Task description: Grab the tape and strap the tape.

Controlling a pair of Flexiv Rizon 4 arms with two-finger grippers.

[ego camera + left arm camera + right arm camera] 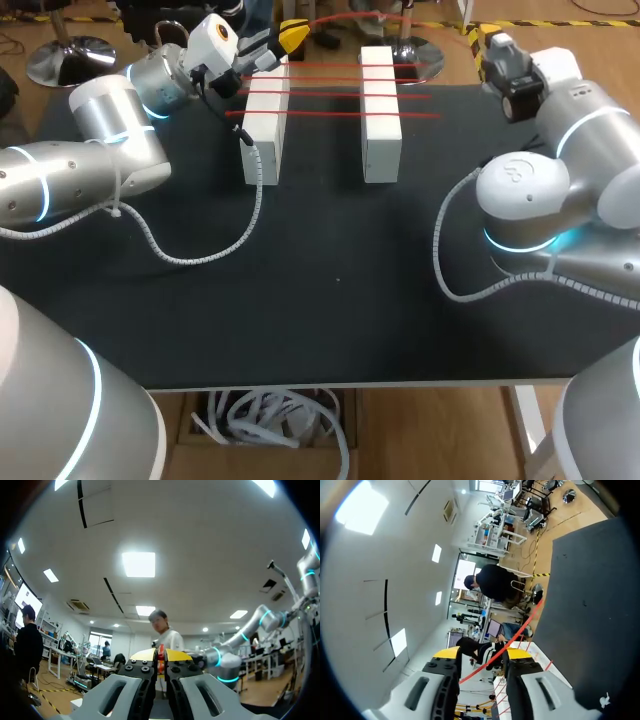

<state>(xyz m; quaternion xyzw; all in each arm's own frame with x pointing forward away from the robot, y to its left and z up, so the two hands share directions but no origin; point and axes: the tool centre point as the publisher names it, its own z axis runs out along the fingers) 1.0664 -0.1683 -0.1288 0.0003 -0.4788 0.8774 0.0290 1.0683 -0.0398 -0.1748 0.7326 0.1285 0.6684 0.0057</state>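
Head view shows the thin red tape (340, 95) laid in four parallel strands across the tops of two white rectangular blocks (262, 140), which stand upright at about 12 o'clock on the black desk (330, 290). The blocks' long axes run 12 to 6; the strands run 9 to 3. A further free run of tape arcs above the far edge, spanning from the left hand (290, 38) at 11 o'clock to the right hand (487, 45) at 1 o'clock. Left wrist view confirms the left hand (161, 656) is clamped narrow on the tape, a red sliver pinched between its yellow tips. Right wrist view shows the right hand (482, 655) standing wide, the tape passing diagonally through the gap without both fingers bearing on it. Assessment: strapping is under way. The free run lies to the 12 o'clock side of the laid strands, with its long axis parallel to them. The left hand is just beside the far end of the left block and is the nearer; the right hand sits well apart from the right block, toward 3 o'clock. The bare block tops lie toward 6 o'clock.
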